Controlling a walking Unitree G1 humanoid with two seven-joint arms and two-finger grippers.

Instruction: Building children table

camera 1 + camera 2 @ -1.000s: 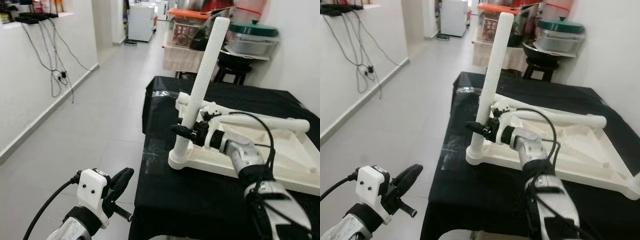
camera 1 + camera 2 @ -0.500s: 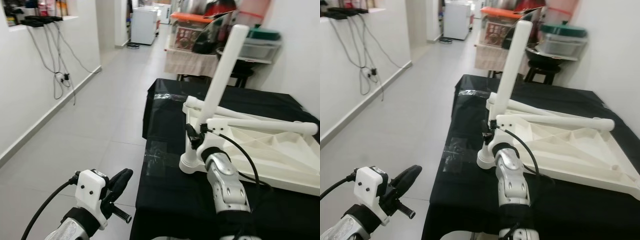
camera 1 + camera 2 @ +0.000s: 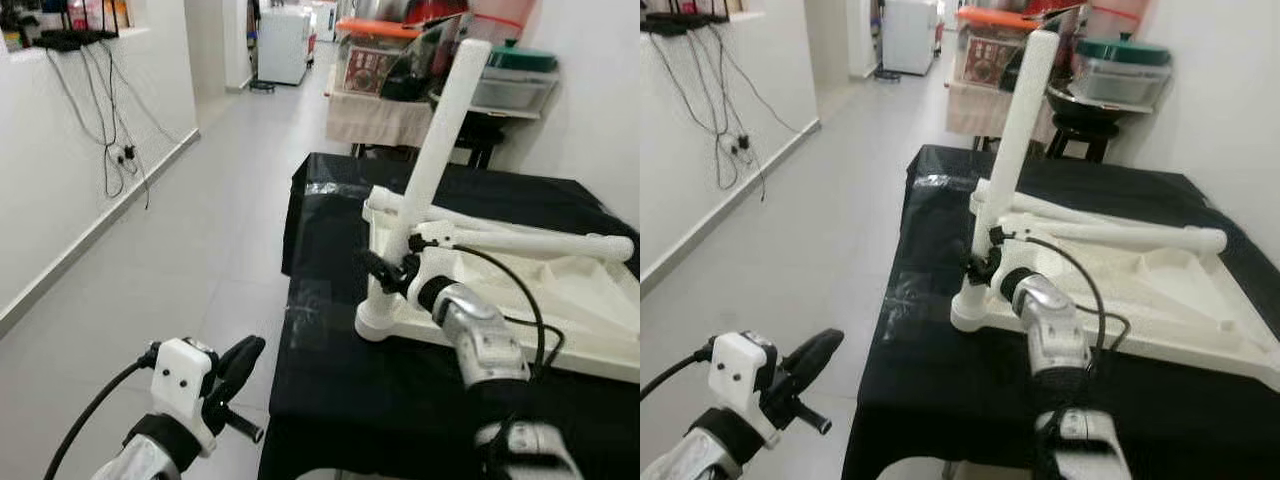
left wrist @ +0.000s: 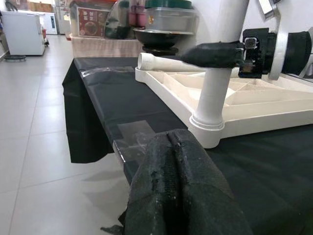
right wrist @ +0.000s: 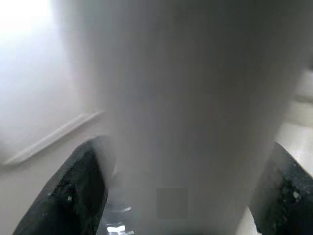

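Silver arms, black fingers, white camera housing

Left gripper [image 3: 240, 375] has matte black fingers behind a white two-screw block; a black cable loops over the silver right arm [image 3: 485, 345].

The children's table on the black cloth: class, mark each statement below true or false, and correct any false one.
1. The right gripper is closed around the upright white leg. True.
2. The tabletop lies upside down on the black cloth. True.
3. The left gripper holds a second leg. False: it holds nothing, its fingers shut, out over the floor beside the cloth.
4. Another leg lies flat across the tabletop. True.
5. The upright leg stands at the corner farthest from the robot. False: it stands in the near left corner socket.
6. The cloth is red. False: it is black.
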